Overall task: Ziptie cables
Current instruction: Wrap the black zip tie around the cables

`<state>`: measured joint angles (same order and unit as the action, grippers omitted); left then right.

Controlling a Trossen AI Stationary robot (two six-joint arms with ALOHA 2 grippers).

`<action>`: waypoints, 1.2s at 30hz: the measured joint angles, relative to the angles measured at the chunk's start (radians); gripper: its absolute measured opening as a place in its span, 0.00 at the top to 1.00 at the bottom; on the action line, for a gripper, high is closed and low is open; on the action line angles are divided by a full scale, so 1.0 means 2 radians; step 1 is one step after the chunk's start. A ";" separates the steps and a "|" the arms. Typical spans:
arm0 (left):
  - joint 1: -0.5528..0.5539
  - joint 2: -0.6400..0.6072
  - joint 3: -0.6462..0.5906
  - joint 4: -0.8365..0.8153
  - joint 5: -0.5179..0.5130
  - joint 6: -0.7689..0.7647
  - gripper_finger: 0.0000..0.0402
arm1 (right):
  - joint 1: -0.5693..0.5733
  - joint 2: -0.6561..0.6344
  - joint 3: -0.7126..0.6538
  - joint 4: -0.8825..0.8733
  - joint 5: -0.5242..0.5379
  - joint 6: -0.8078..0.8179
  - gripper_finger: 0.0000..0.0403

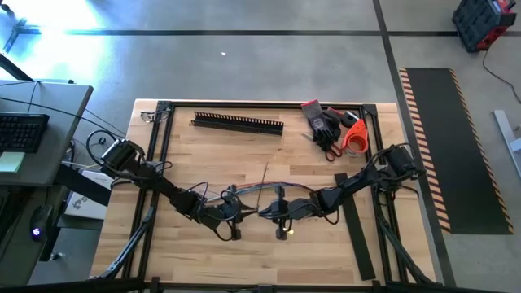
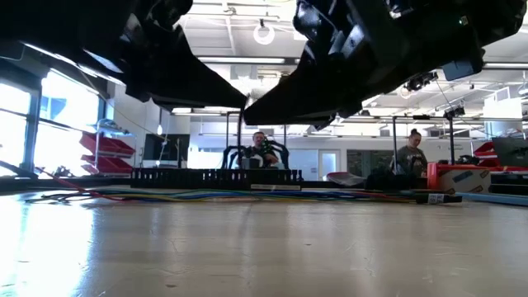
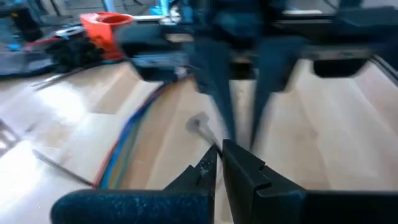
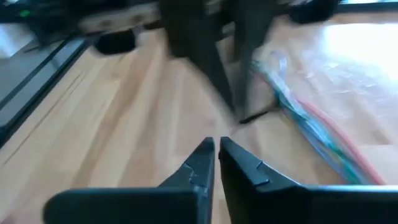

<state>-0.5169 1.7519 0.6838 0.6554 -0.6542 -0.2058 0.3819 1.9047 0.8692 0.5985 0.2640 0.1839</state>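
Cables (image 1: 269, 192) and slotted duct (image 1: 237, 123) obstruct mid-table; near edge free.

Zip tie between both pincers

We look level across a pale wooden tabletop (image 2: 264, 247) that fills the lower half of the frame. Two large dark arm shapes hang down from the top edge, one at upper left (image 2: 157, 58) and one at upper right (image 2: 371, 58), their undersides nearly meeting near the top centre. Along the far edge of the table lies a thin bundle of cables (image 2: 206, 196) in several colours, stretched left to right. Just behind it stands a long black comb-toothed duct (image 2: 216, 177). In the room beyond, one person (image 2: 262, 148) sits at centre and another person (image 2: 410, 153) shows at right. A red box (image 2: 462, 176) sits at far right.
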 joint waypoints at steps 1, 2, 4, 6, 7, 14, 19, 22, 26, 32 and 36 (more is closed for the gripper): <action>0.000 0.000 0.000 0.000 -0.001 0.000 1.00 | 0.001 -0.002 0.000 -0.004 -0.003 -0.001 0.95; 0.000 0.000 0.000 0.000 -0.002 0.000 1.00 | 0.002 -0.003 0.000 -0.004 -0.003 -0.002 0.92; 0.000 0.000 0.000 -0.001 -0.003 0.000 1.00 | 0.004 -0.005 0.000 0.002 -0.001 -0.002 0.86; 0.000 0.000 0.000 -0.002 -0.005 0.000 1.00 | 0.004 -0.005 0.000 -0.002 0.003 -0.001 0.80; -0.001 0.000 0.000 -0.003 -0.005 0.000 1.00 | 0.004 -0.005 0.000 -0.007 0.004 -0.001 0.77; -0.001 0.000 0.000 -0.004 -0.004 0.000 1.00 | 0.007 -0.027 0.000 -0.041 0.016 0.011 0.65; -0.004 0.000 0.000 -0.005 0.006 0.000 1.00 | 0.000 -0.059 0.000 -0.059 0.035 0.041 0.67; -0.005 0.000 0.000 -0.005 0.009 0.000 1.00 | -0.014 -0.064 0.000 -0.069 0.018 0.074 0.71; -0.005 0.000 0.000 -0.004 0.008 0.000 1.00 | -0.028 -0.059 0.000 -0.107 -0.042 0.082 0.75; -0.005 0.000 0.000 -0.003 0.008 0.000 1.00 | -0.017 -0.029 0.000 -0.094 -0.014 0.031 0.76; -0.005 0.000 0.000 -0.003 0.006 0.000 1.00 | -0.010 -0.003 0.000 -0.034 -0.008 -0.004 0.72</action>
<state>-0.5262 1.7519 0.6838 0.6504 -0.6422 -0.2062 0.3624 1.8983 0.8696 0.5306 0.2484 0.1754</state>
